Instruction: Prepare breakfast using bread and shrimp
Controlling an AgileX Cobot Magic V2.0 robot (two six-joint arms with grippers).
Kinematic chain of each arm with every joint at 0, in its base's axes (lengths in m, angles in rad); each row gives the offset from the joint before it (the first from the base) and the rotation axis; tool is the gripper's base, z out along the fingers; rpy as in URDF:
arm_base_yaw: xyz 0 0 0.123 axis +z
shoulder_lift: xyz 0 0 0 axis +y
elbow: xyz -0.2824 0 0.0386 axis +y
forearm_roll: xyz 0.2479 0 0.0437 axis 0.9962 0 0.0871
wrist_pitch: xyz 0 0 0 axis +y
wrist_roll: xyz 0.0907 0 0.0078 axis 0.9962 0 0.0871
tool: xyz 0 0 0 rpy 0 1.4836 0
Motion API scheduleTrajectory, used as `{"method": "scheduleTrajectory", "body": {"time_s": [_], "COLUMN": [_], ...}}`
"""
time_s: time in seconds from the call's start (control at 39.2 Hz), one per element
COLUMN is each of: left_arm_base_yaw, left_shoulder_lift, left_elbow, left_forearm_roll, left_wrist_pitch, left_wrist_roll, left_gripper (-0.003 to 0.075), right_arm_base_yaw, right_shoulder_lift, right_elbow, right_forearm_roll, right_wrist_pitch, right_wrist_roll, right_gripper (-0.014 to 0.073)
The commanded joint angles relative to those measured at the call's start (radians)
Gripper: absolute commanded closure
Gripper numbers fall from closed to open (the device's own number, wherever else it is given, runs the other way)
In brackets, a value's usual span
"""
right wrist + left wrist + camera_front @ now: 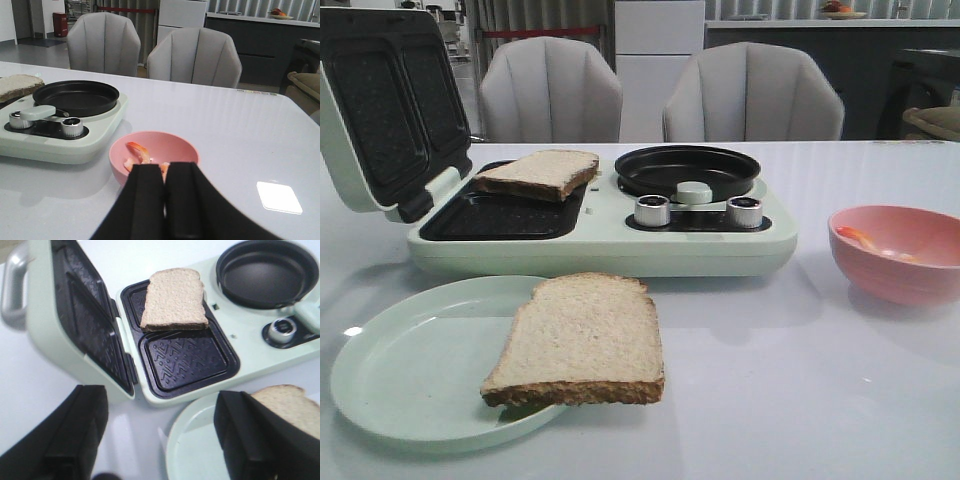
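Note:
One slice of bread [538,172] [174,300] lies over the far half of the black grill tray in the mint-green breakfast maker [600,240]. A second bread slice [578,340] [295,405] rests on the pale green plate [410,370] [195,450], overhanging its rim. Orange shrimp [139,151] [865,240] lie in the pink bowl [900,252] [152,155]. My left gripper [161,432] is open, hovering above the table and plate edge with nothing between its fingers. My right gripper [165,172] is slightly open and empty, just short of the bowl. Neither gripper shows in the front view.
The maker's lid [385,105] [65,315] stands open at the left. A black round pan [687,170] [75,96] and two silver knobs [653,210] [744,211] sit on its right half. Two grey chairs [752,95] stand behind the table.

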Motion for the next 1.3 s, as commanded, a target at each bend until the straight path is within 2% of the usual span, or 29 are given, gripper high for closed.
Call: {"method": "scheduleTrajectory", "body": {"time_s": [0.0, 0.23, 0.59, 0.84, 1.05, 1.28], "left_arm_base_yaw": [-0.006, -0.006, -0.006, -0.006, -0.006, -0.006], "left_shoulder_lift": [-0.123, -0.403, -0.769, -0.873, -0.873, -0.873], "left_elbow": [0.029, 0.176, 0.389, 0.456, 0.488, 0.488], "left_forearm_roll": [-0.01, -0.074, -0.01, -0.003, -0.001, 0.0], "left_wrist_pitch": [-0.05, -0.05, -0.052, -0.054, -0.098, -0.111], "left_wrist_roll": [-0.058, -0.08, -0.064, -0.021, -0.019, -0.019], "left_gripper": [0.0209, 0.0209, 0.0209, 0.0209, 0.0209, 0.0209], "right_arm_base_yaw": [-0.003, -0.003, -0.003, -0.003, -0.003, -0.003], "right_shoulder_lift": [-0.02, -0.02, -0.02, -0.02, -0.02, 0.106], "right_elbow": [-0.019, -0.019, -0.019, -0.019, -0.035, -0.244], "right_forearm_roll": [-0.013, -0.013, -0.013, -0.013, 0.013, 0.146], "right_wrist_pitch": [-0.078, -0.078, -0.078, -0.091, -0.25, 0.068], "right_wrist_roll": [-0.001, -0.001, -0.001, -0.001, -0.001, -0.001], "right_gripper": [0.0429, 0.0429, 0.0429, 0.0429, 0.0429, 0.0429]}}
